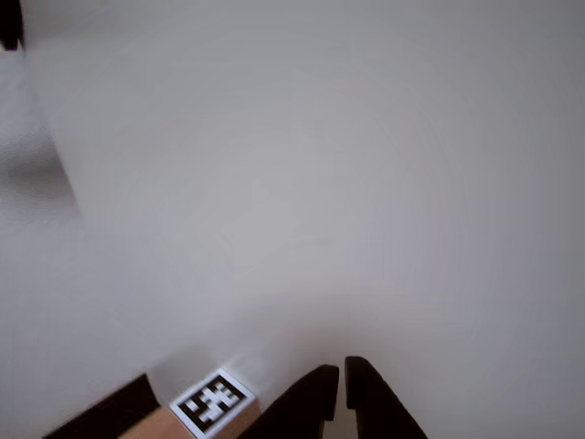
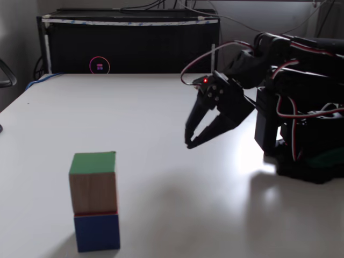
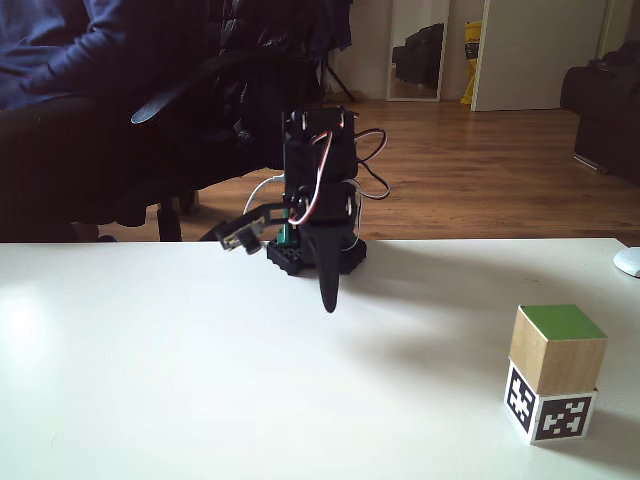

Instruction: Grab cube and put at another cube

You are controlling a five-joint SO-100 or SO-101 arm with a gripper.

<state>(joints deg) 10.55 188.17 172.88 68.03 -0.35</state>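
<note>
The cube (image 2: 92,184) sits green face up, stacked on another cube (image 2: 97,231). The gripper (image 2: 189,143) hangs well apart from both, its fingers nearly closed, holding nothing.

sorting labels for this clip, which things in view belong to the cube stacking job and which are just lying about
Part of the job:
- green-topped cube, sitting on top of the other cube
- marker cube, underneath it
- gripper, raised above the table, holding nothing

Just lying about:
- black box at the table's far edge
- white object at the table edge
</note>
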